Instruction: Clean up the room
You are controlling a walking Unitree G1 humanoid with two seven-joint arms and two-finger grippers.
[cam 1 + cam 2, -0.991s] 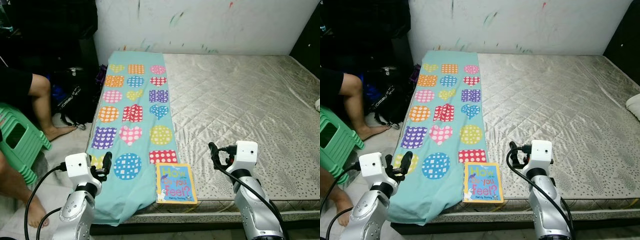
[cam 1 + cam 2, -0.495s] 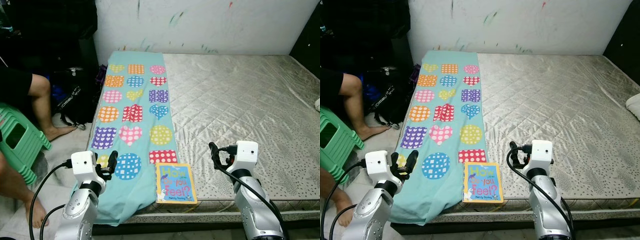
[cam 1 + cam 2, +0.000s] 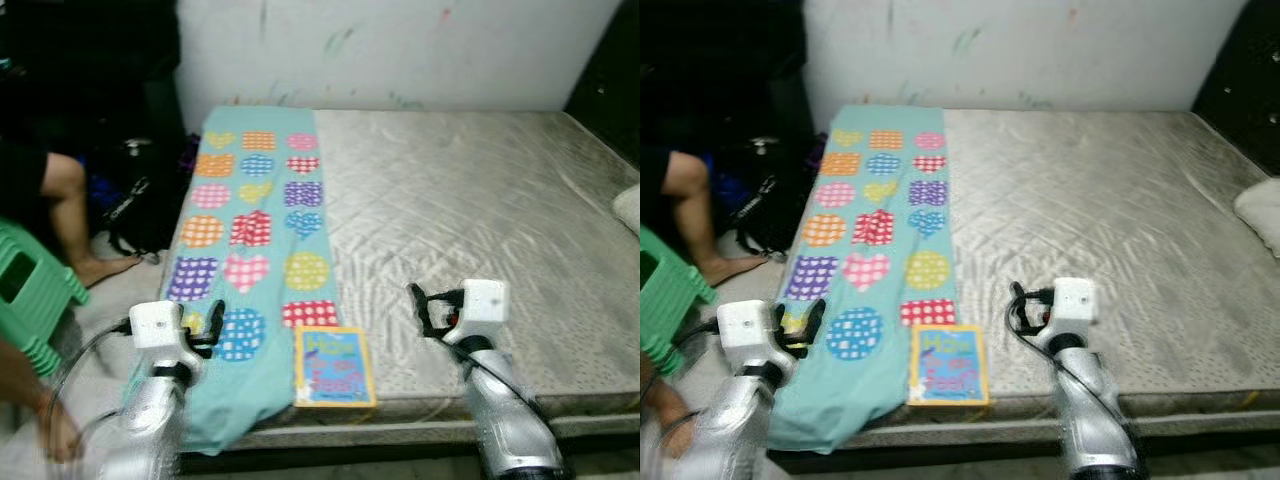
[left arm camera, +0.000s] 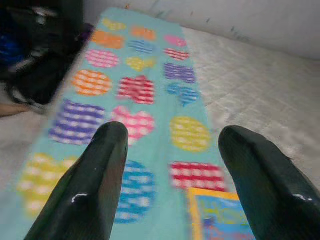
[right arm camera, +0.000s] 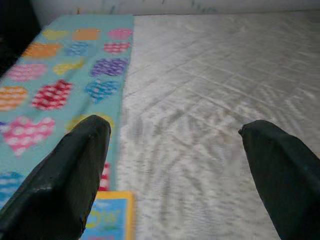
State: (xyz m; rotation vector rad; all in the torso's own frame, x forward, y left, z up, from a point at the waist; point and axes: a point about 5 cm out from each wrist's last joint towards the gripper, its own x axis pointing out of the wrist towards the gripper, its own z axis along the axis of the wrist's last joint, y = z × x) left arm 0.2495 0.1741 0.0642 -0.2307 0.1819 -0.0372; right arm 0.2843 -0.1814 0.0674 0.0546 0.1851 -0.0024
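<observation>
A children's picture book (image 3: 335, 366) with a yellow border lies flat at the near edge of the bare grey mattress (image 3: 480, 200). It rests against the end of a long teal cloth (image 3: 250, 230) printed with bright hearts and circles, which hangs over the mattress's front left corner. My left gripper (image 3: 205, 328) hovers open over the cloth's near left part, left of the book, its fingers (image 4: 105, 165) spread wide. My right gripper (image 3: 420, 308) is open above the bare mattress, right of the book (image 5: 111, 216).
A person's leg (image 3: 65, 200) and a green plastic stool (image 3: 30, 300) are on the floor to the left, with a black bag (image 3: 140, 200) beside the bed. A white object (image 3: 628, 205) lies at the mattress's right edge. A paint-marked wall closes the far side.
The whole picture has shifted and blurred, so the camera has moved. My left gripper edged a little right, over the cloth. Book and cloth lie as before.
</observation>
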